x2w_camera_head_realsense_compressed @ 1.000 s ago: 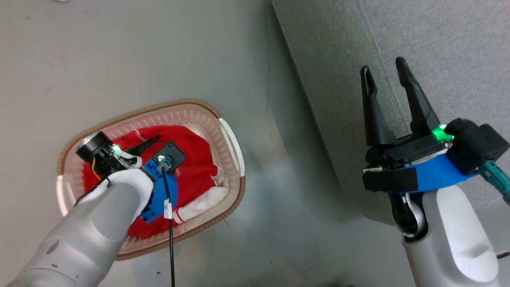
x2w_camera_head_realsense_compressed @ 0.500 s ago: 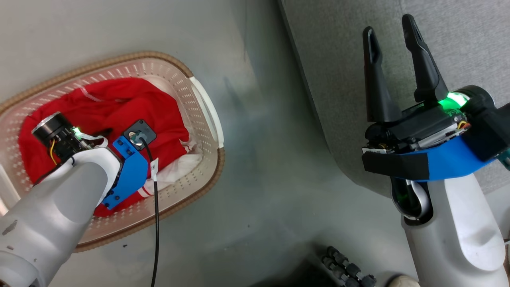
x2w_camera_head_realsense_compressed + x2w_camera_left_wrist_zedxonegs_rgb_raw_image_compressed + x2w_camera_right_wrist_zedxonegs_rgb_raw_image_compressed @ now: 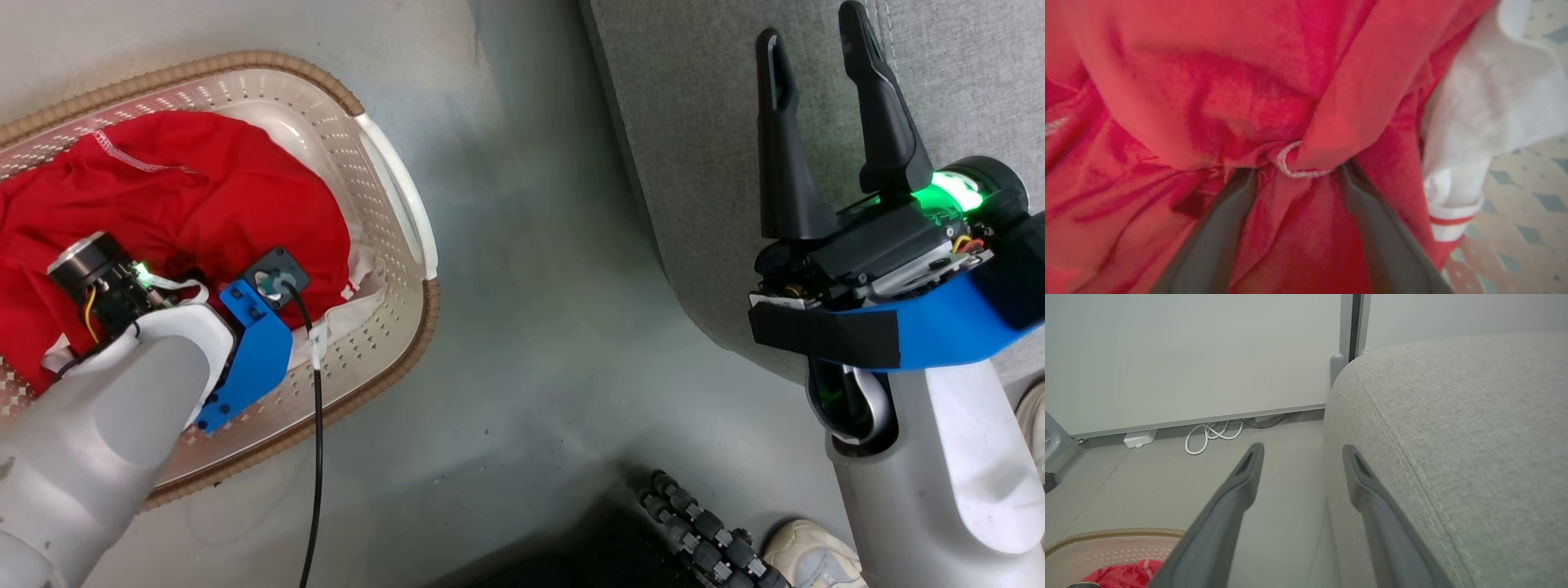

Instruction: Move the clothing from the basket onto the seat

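Both spread apart: left end effector (image 3: 1298, 169) has sunk deeper into the clothing (image 3: 188, 188) in the basket (image 3: 245, 59), straddling a fold, grasp likely next; right end effector (image 3: 812, 24) waits by the seat (image 3: 702, 122).

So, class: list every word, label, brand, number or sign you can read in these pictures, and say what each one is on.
None can be read.
Too small to read: the white tag on the black cable.
Edge-on, unreadable: the white sticker on the right gripper.
No print seen on the clothing, basket or seat.
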Robot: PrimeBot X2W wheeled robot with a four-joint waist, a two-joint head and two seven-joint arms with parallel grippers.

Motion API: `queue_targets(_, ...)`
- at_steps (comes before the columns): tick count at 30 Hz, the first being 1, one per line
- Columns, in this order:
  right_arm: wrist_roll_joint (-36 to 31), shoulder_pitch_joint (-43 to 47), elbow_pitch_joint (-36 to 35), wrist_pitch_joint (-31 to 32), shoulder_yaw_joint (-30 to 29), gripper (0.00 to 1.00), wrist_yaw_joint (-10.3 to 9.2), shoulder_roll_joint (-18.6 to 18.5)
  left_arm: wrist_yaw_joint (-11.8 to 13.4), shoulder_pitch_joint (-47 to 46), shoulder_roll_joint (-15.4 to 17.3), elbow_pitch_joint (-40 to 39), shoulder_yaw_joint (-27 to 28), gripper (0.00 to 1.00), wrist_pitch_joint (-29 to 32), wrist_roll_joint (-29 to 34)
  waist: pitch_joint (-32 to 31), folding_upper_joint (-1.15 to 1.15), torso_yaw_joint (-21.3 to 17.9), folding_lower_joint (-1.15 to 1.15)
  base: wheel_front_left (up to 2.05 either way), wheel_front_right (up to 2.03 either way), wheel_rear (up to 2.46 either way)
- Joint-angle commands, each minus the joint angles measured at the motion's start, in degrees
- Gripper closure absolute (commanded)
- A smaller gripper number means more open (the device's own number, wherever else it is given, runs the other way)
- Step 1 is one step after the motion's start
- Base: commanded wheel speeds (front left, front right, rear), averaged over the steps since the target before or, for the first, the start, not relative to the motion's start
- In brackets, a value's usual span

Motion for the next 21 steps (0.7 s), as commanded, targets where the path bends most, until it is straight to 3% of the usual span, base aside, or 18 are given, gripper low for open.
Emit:
queue_targets(1, 0.2, -1.0, -0.3, -0.2, 0.0, 0.00, 0.01, -0.1, 0.0, 0.8, 0.3, -0.2, -0.2, 0.00, 0.5, 0.5, 0.1, 0.00, -0.1, -0.01, 0.00, 0.00, 0.00)
queue_targets(2, 0.2, -1.1, -0.4, -0.2, 0.0, 0.00, 0.01, -0.1, 0.0, 0.7, 0.4, -0.4, -0.2, 0.57, 0.5, 0.7, 0.1, 0.00, 0.0, -0.01, 0.00, 0.00, 0.00)
queue_targets(3, 0.2, -1.2, -0.4, -0.2, -0.1, 0.00, 0.01, -0.1, 0.0, 0.5, 0.4, -0.5, -0.2, 0.99, 0.4, 0.8, 0.1, 0.00, 0.0, -0.01, 0.00, 0.00, 0.00)
queue_targets(12, -1.1, -1.4, 0.0, -0.2, -0.4, 0.00, 0.01, -0.1, 0.0, 0.4, -1.5, -1.7, -0.2, 1.00, -2.9, 0.6, -2.6, 0.00, 1.8, -0.01, 0.00, 0.00, 0.00)
queue_targets(21, -3.6, 0.6, 1.4, -0.2, -1.7, 0.00, 0.01, -0.1, 0.0, -0.4, -6.2, -0.2, -0.2, 1.00, -13.6, -4.1, -9.9, 0.00, 5.9, -0.01, 0.00, 0.00, 0.00)
